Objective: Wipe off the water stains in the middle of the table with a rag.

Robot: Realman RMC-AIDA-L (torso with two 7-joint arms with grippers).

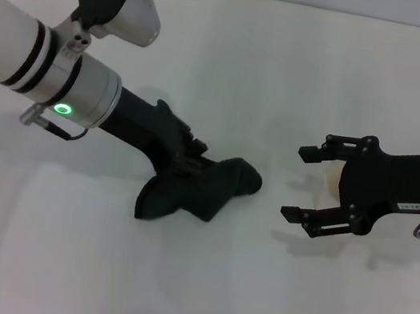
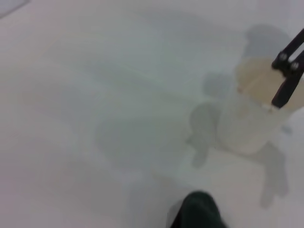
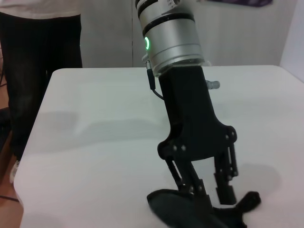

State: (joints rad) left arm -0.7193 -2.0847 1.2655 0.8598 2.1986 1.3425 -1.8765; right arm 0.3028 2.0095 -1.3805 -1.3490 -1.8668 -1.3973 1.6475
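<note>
Opening to let go of the cloth, the black left gripper (image 1: 192, 168) presses down onto the soft dark green-black rag (image 1: 196, 189) near the middle of the wide, smooth white matte table (image 1: 234, 64); in the right wrist view its two fingers (image 3: 226, 187) come down into the fabric with an empty gap between them. The rag lies crumpled and flat on the surface, its long axis running diagonally in the head view, from a broader lump nearer the robot on its left to a rounded lobe pointing away and toward the robot's right, at the other gripper. In the right wrist view a small tail of cloth (image 3: 250, 200) sticks out at one end. No orange-brown blotch can be made out on the tabletop around the rag in any view.

Across a stretch of bare table, the black right gripper (image 1: 300, 183) hovers with its fingers spread wide apart, pointing toward the rag. Between and behind those fingers stands a white paper cup (image 2: 254, 107) with a tan inside, upright on the table; whether the fingers touch it cannot be told.

Soft grey shadows of both arms fall on the tabletop. Behind the left gripper, the arm's silver cuff carries a lit green ring (image 1: 62, 108). Beyond the table's far edge are pale wall panels, and at one corner stands a person in dark trousers (image 3: 40, 61).
</note>
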